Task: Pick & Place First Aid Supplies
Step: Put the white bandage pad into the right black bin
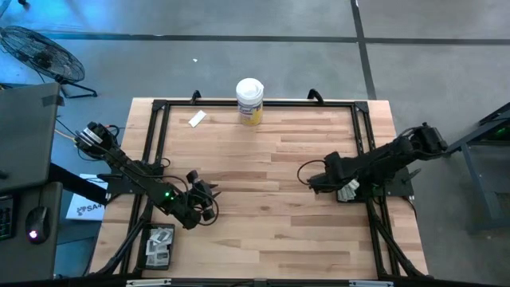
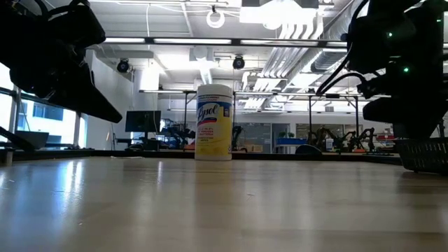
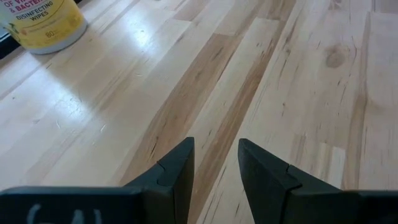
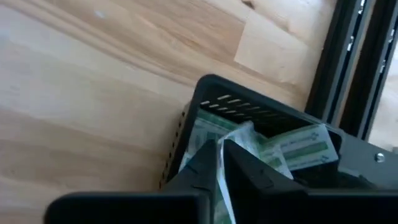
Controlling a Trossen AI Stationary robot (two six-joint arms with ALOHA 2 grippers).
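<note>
"Lysol" and "DISINFECTING WIPES" on the yellow-labelled canister [image 2: 213, 122].

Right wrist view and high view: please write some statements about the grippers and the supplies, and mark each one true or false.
1. The right gripper is over a black basket of packets. True.
2. The left gripper holds a packet. False: its fingers are apart, with nothing between them.
3. The canister lies on its side. False: it stands upright at the table's far edge.
4. One packet lies alone on the table near the canister. True.
</note>
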